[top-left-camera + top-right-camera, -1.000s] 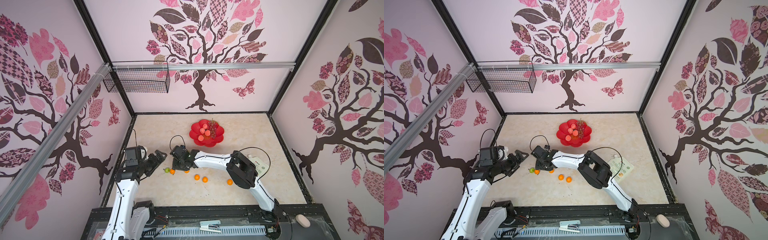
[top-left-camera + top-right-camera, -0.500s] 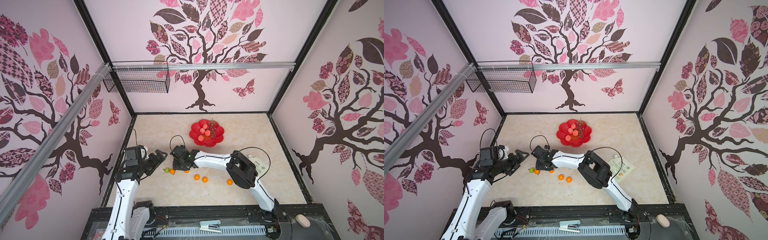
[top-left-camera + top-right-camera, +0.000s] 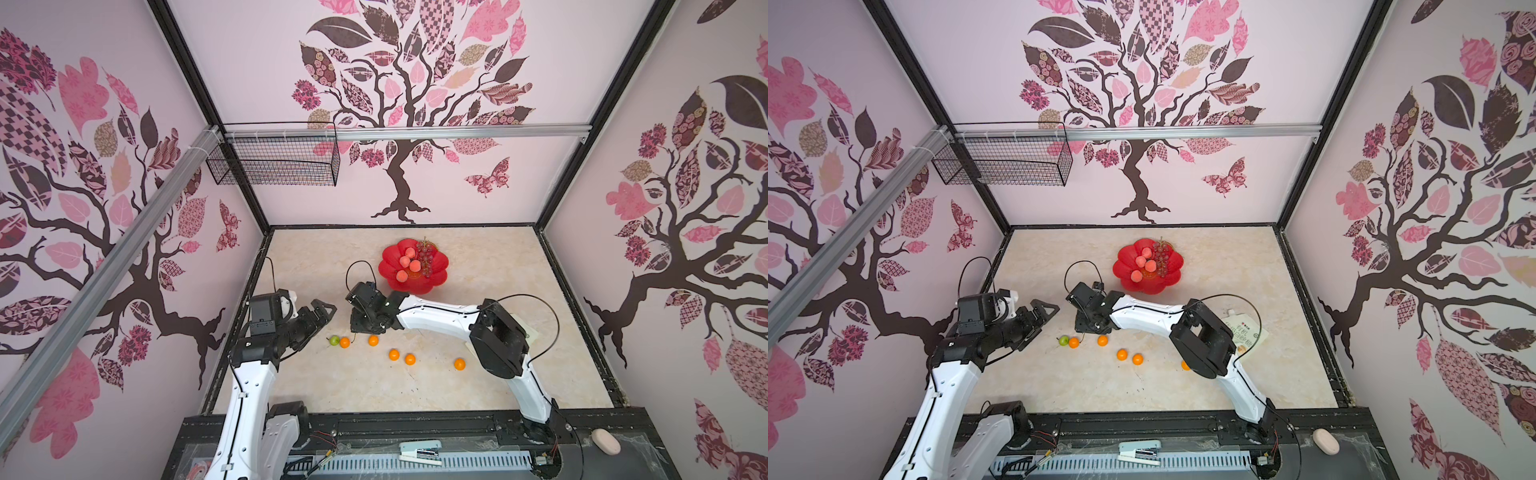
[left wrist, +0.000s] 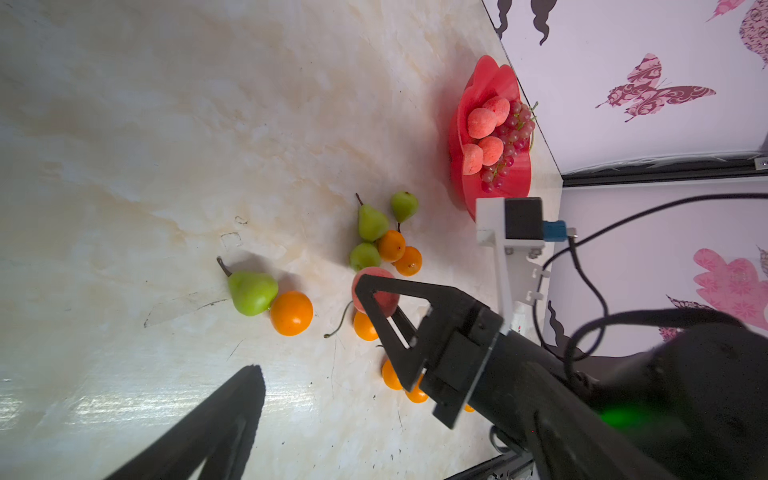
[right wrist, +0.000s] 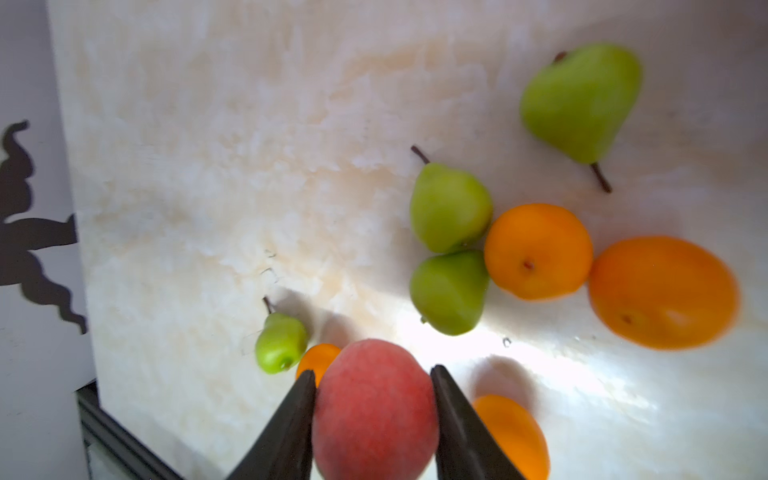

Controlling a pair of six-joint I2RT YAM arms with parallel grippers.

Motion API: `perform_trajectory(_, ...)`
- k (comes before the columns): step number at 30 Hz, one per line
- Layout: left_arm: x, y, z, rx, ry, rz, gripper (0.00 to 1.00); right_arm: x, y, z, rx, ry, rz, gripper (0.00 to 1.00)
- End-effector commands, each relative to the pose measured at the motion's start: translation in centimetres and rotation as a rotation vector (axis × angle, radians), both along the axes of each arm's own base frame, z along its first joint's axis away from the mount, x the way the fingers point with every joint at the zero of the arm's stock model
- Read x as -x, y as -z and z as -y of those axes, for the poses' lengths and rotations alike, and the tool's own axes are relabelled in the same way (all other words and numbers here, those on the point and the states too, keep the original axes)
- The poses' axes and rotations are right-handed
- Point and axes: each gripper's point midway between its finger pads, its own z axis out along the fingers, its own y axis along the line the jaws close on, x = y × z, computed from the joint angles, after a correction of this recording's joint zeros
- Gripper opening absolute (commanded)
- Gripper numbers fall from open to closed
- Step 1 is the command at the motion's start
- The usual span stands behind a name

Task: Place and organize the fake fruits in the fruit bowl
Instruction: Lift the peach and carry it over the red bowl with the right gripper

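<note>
Walls papered with pink and brown trees enclosed a cream marbled table [image 3: 478, 257]. Toward its back stood the red bowl [image 3: 434, 283], clear in both top views. Four peaches [image 3: 409, 261] lay in it, with the grapes [image 3: 426, 259] touching them on the right.

In front of the bowl and to its left, the right gripper [image 5: 372, 370] pointed down at the table. Its jaws were partly closed, one pressed against each side of a fifth peach [image 5: 374, 415]. Whether that peach was clear of the table could not be told.

Beyond the held peach, the right wrist view showed two pears [image 5: 451, 208] touching each other. A near orange [image 5: 538, 251] rested against them, a far orange [image 5: 663, 293] sat just beside it, and a third pear [image 5: 582, 99] lay apart.

The left gripper [image 3: 324, 312] hung over the table's left side, aimed toward the right one. Its jaws were spread wide and held nothing. Just ahead of it a lone pear [image 3: 334, 340] touched an end orange [image 3: 344, 342]. Four more oranges [image 3: 394, 354] were strung out to the right, well apart from the bowl. A pouch [image 3: 1246, 336] lay partly under the right arm.
</note>
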Motion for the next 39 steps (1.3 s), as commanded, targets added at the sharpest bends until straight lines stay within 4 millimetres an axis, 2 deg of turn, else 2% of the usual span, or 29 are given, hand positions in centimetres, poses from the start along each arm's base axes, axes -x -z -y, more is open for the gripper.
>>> perform_trajectory(1,0.1,-0.4,0.3,-0.015,0.025,0.034,0.98,0.2,-4.6,1.1,-0.056,0.013,0.044,0.44)
perform_trajectory(6,-0.3,-1.3,1.3,-0.041,0.056,0.065,0.99,0.5,-6.3,2.4,-0.092,0.034,0.058,0.44)
perform_trajectory(9,-0.8,-1.7,2.5,-0.046,0.086,0.083,0.98,-0.2,-7.2,3.9,-0.099,0.062,0.075,0.44)
perform_trajectory(19,-3.6,-2.2,6.8,-0.054,0.183,0.106,0.98,-4.0,-7.1,11.8,-0.084,0.215,0.095,0.43)
perform_trajectory(27,-6.7,-3.2,10.8,-0.112,0.255,0.164,0.99,-8.3,-7.3,17.2,-0.029,0.318,0.163,0.43)
perform_trajectory(32,-9.1,-3.5,12.3,-0.15,0.286,0.185,0.99,-11.2,-7.0,18.6,0.009,0.334,0.188,0.43)
perform_trajectory(39,-13.1,-3.7,13.3,-0.196,0.289,0.205,0.99,-15.5,-6.0,18.2,0.04,0.32,0.205,0.43)
